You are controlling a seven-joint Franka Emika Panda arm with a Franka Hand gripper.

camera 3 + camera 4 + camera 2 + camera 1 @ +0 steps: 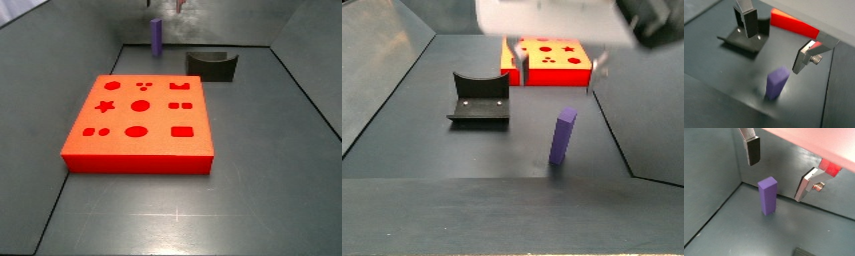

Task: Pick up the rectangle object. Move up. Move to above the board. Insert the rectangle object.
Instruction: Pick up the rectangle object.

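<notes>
- On the dark grey floor at the far end of the enclosure, at about 12 o'clock from the board (139, 122) in a side view, the rectangle object (156, 37) stood upright, long axis vertical, well apart from the red slab and free of any grasp.
- Left to right in a side view: the fixture (480, 100) lay at roughly 10 o'clock from the purple block (563, 136), with the board at about 12 o'clock behind it.
- The gripper (784, 170) hung above the block, its jaws spread wide and holding nothing; in both wrist views the silver fingers (752, 150) flanked empty space, with the block's top below and between them.
- In a wrist view the block (777, 84) sat nearer the bracketed finger than the plain one, so a small centring shift looked necessary before a straight descent and a close across its narrow faces.
- Pickup had not yet begun.
</notes>
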